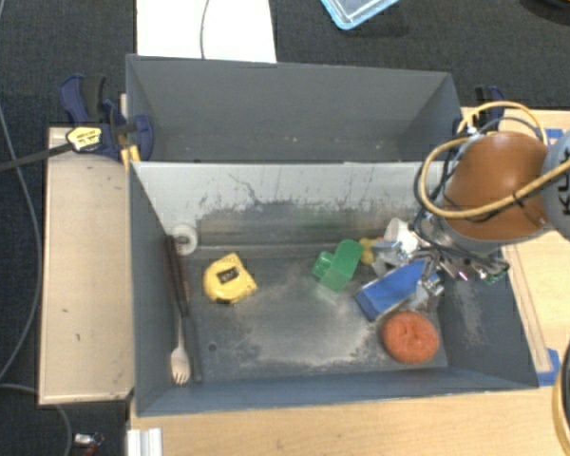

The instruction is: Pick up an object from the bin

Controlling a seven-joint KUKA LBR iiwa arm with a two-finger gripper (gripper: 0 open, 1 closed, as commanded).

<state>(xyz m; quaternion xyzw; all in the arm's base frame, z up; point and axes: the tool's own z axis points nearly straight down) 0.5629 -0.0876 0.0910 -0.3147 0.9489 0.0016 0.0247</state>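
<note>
Blue block [388,291], camera view: it lies tilted on the floor of the bin [266,340], right side. You see the gripper [426,275] low at its right end; whether it is apart, together or clamped on anything, you cannot tell. An orange ball [410,336] sits just in front of the block. A green piece [338,264] lies just left. A yellow tape measure [229,280] is well apart, further left. A fork [178,302] lies along the left wall.
</note>
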